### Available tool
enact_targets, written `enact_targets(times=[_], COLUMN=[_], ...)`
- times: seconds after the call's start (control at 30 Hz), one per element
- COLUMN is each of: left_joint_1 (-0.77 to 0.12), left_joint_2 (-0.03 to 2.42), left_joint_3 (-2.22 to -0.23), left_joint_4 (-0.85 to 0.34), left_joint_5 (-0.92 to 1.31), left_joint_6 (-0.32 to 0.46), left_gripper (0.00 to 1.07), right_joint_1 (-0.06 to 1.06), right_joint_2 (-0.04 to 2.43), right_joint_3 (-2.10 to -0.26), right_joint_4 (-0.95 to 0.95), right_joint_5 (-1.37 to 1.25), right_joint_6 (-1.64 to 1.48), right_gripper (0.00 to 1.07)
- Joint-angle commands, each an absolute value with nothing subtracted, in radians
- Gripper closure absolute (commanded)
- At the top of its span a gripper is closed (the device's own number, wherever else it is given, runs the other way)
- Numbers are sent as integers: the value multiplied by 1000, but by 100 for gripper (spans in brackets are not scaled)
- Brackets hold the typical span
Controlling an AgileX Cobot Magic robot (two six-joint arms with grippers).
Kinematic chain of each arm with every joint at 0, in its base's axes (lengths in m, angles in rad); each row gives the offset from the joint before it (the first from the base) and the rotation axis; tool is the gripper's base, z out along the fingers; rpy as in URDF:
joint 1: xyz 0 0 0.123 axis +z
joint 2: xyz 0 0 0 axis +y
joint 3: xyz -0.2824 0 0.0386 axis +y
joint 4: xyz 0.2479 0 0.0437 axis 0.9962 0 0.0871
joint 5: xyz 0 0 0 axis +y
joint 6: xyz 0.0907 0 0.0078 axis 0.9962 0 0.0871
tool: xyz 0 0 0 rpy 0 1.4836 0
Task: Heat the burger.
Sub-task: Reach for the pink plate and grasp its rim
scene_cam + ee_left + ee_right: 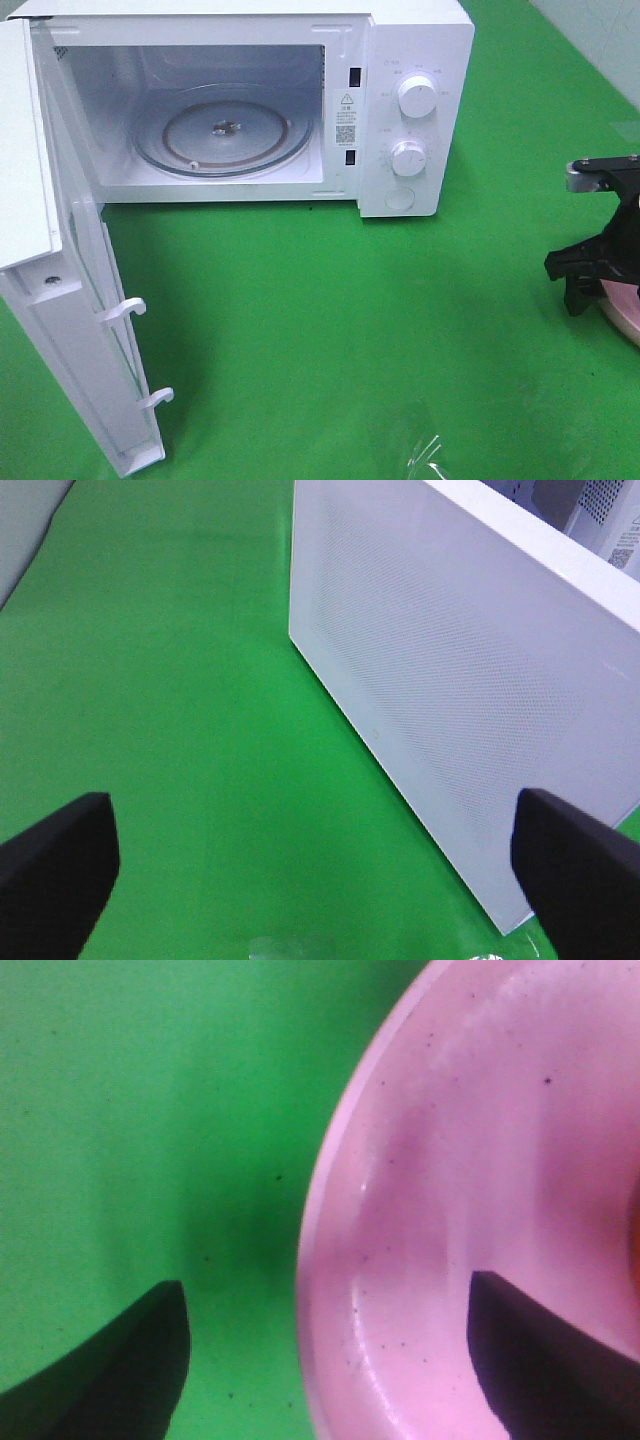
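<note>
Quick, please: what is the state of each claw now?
Left claw: open, holding nothing.
Right claw: open, astride the pink plate rim, not gripping.

High frontal overview of microwave (420, 130); wrist views close.

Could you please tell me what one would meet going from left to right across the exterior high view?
Open microwave door → glass turntable inside the oven → control panel with its two knobs → right gripper at the right edge.
</note>
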State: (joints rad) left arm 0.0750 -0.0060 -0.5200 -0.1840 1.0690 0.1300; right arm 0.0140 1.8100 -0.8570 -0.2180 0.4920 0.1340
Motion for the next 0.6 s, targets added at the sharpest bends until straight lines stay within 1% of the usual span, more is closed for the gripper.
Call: enact_targets(times=[0.03,0.43,0.5,0.53,0.6], left_joint_1=[73,73,73,73,73], left_joint_2=[-12,-12,-12,-12,-12], left_joint_3=[-518,-518,-518,-518,-518], left_joint_4=[-185,-185,-185,-185,-185], left_joint_5=[1071,1071,1071,1071,1071], left_joint_6=[126,126,126,126,126], left_gripper=[7,7,7,7,7], right_joint_1=[10,10,10,10,10], right_joint_2=[1827,1865,1865,1865,1865], right_joint_3=[-861,-861,-861,-861,-861], right_joint_4=[-215,-222,-222,-222,-222], right_joint_5=[475,464,464,466,467], right_joint_6=[126,143,143,143,143], right_gripper=[31,32,33,37,39])
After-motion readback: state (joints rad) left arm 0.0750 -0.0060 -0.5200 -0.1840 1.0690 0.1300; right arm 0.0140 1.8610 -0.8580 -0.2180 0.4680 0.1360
